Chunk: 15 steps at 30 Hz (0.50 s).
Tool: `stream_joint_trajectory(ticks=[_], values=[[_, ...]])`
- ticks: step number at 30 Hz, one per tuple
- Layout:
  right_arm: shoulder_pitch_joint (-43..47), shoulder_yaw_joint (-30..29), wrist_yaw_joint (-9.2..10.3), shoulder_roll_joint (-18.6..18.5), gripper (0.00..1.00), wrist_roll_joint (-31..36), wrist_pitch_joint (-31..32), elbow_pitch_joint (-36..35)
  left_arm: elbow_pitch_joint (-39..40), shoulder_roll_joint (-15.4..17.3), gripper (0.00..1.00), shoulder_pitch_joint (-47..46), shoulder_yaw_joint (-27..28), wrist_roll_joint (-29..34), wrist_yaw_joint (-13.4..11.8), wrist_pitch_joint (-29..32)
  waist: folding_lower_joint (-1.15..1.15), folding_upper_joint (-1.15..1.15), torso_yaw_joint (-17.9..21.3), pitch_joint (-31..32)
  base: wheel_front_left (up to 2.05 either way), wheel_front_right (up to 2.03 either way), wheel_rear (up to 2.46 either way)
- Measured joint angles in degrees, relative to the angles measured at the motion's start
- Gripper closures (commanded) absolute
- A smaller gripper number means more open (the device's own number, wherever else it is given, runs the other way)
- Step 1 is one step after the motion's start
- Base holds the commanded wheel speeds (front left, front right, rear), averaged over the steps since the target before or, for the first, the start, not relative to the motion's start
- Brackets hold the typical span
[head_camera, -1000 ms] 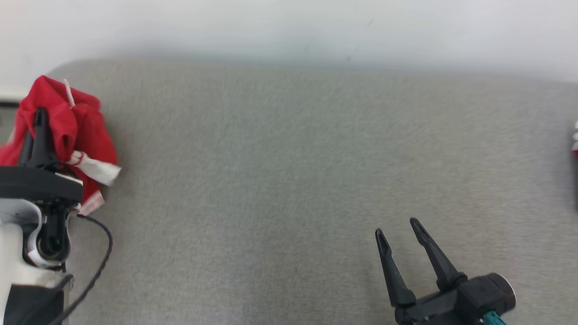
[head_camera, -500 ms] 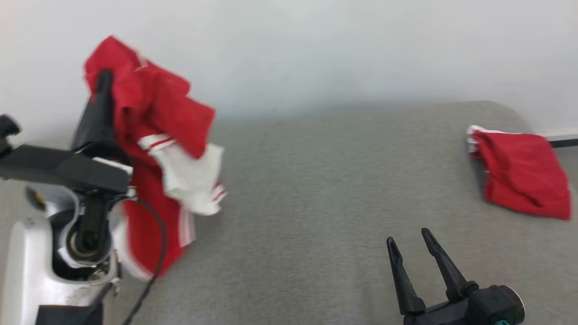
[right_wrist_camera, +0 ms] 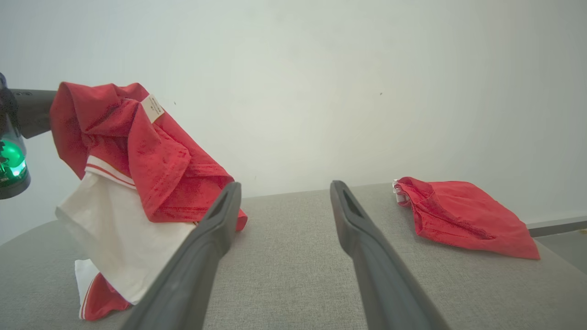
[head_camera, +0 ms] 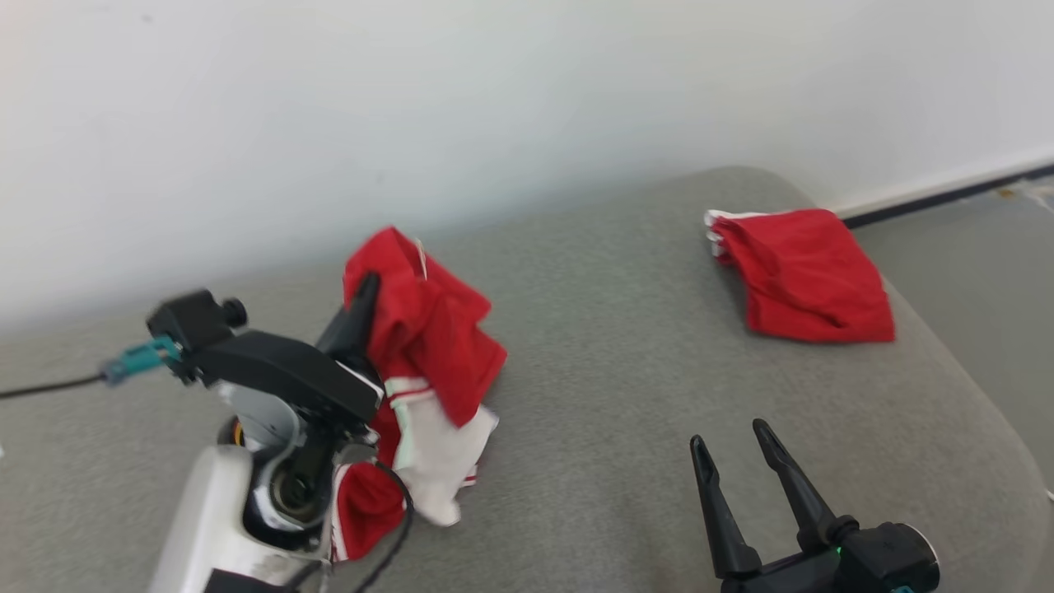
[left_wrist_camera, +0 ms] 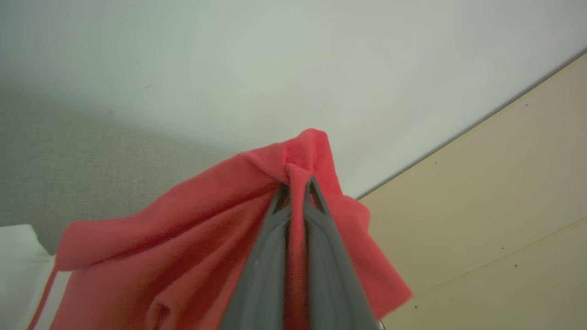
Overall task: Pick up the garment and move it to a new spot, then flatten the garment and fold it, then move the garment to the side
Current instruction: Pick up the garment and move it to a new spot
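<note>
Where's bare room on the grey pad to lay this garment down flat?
Bare patch: the middle of the grey pad, bordered by the hanging garment in the left gripper, the folded red garment at the far right corner, and the open right gripper at the near edge. Crowded: that corner.

No legible text anywhere; white tag (right_wrist_camera: 152, 108) on garment (right_wrist_camera: 156, 165), print unreadable

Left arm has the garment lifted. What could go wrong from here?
The left gripper pinches only a small fold of the red and white garment; it may slip out. The garment hangs bunched, so it may land crumpled on the table. Setting it near the other red garment risks mixing them.
</note>
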State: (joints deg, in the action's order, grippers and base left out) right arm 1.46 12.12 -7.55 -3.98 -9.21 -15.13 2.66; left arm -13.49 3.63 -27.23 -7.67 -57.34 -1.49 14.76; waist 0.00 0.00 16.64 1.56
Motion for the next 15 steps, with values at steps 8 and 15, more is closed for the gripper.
stream_joint_trajectory(ticks=[8, 15], values=[[-0.36, 0.45, 0.00, 0.29, 0.00, 0.13, -0.01, -0.26, -14.96, -0.09, 1.00, -2.58, -4.49, 6.87, 3.63, -9.50, 0.00, 0.00, 4.14, -2.77, 0.00, 0.00, 0.00], [-0.80, 0.37, 0.00, 0.66, 0.00, 0.74, -0.01, -0.63, -24.92, -0.07, 1.00, -6.02, -6.67, 10.18, 6.90, -18.13, 0.01, 0.00, 5.42, -6.45, 0.00, 0.00, 0.00]])
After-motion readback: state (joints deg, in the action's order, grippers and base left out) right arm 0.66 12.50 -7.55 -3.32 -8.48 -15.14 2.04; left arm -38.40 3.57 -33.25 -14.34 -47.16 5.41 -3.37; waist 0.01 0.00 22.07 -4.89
